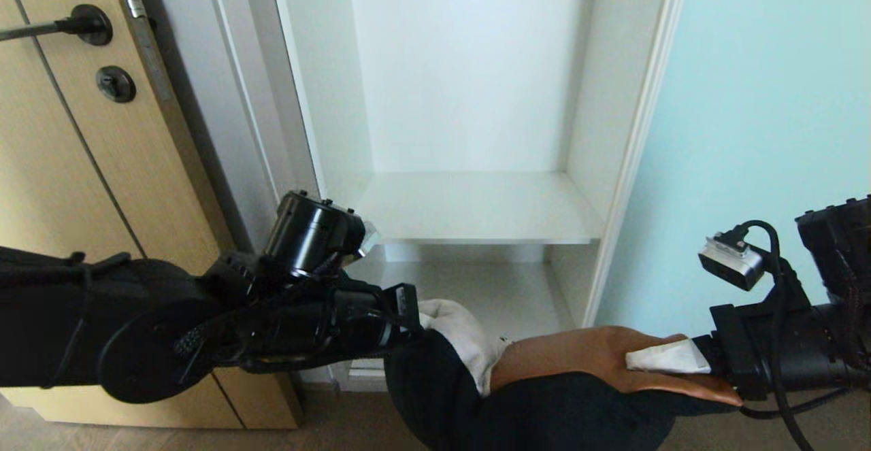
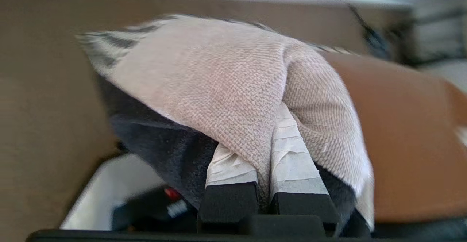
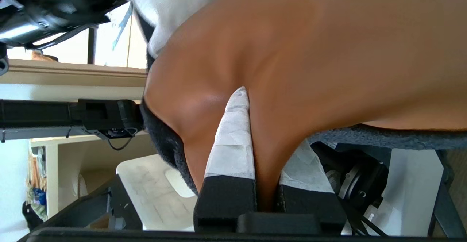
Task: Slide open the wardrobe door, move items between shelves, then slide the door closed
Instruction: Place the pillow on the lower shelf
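Note:
The patchwork cushion (image 1: 565, 369) hangs low in front of the open wardrobe, cream at its left end, rust-orange on the right, dark underneath. My left gripper (image 1: 422, 318) is shut on the cream corner; the left wrist view shows the cream weave (image 2: 219, 77) pinched between the taped fingers of that gripper (image 2: 261, 150). My right gripper (image 1: 670, 357) is shut on the orange end, where a fold of the cushion (image 3: 328, 52) sits inside the gripper (image 3: 262, 132). An upper shelf (image 1: 476, 209) and a lower shelf (image 1: 497, 288) are bare. No sliding wardrobe door (image 1: 769, 131) is in view.
A tan wooden door (image 1: 81, 165) with a black lever handle (image 1: 85, 24) stands to the left of the wardrobe's white side wall (image 1: 299, 97). Brown wood floor (image 1: 340, 430) shows along the bottom edge. The cushion spans most of the opening's width.

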Controlling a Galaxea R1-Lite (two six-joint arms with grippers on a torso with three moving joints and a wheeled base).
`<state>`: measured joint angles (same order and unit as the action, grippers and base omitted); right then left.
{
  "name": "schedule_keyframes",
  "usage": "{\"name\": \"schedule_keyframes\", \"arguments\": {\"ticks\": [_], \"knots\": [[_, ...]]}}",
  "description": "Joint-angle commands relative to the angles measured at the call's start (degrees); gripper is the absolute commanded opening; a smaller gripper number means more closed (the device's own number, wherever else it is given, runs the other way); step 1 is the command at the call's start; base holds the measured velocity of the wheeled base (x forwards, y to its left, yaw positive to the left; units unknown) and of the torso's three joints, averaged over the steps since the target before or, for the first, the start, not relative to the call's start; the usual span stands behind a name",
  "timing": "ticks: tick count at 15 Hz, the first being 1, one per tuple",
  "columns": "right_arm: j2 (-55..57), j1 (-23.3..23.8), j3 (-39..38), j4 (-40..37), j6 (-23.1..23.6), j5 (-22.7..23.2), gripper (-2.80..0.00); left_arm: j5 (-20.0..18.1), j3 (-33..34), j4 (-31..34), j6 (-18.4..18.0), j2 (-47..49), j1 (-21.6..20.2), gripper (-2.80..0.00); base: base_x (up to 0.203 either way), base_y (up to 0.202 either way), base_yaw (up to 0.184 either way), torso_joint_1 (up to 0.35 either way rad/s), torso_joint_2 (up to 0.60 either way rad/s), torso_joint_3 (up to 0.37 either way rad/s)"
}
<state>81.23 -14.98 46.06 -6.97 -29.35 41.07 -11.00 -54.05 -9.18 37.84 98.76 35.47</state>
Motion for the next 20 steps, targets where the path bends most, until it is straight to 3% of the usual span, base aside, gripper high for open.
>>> {"name": "schedule_keyframes", "arguments": {"ticks": [1,10,15,20], "knots": [[0.57,-0.05,0.00,-0.06,-0.09,0.33,-2.80,2.39,-0.53,-0.14,0.13,2.40,0.92,-2.80,0.000,0.000,0.000,0.000,0.00,0.000],[1.83,-0.05,0.26,0.12,0.00,0.33,-2.80,2.30,0.17,-2.07,0.57,1.61,1.00,-2.80,0.000,0.000,0.000,0.000,0.00,-0.008],[3.02,-0.05,0.56,0.47,0.32,0.26,-2.80,2.36,0.26,-2.07,0.50,1.36,1.00,-2.80,0.000,0.000,0.000,0.003,0.00,-0.169],[6.74,-0.05,0.79,5.89,0.01,0.16,-2.80,2.26,-1.96,-2.16,0.57,2.79,0.92,-2.80,0.000,0.000,0.000,0.003,0.00,-0.197]]}}
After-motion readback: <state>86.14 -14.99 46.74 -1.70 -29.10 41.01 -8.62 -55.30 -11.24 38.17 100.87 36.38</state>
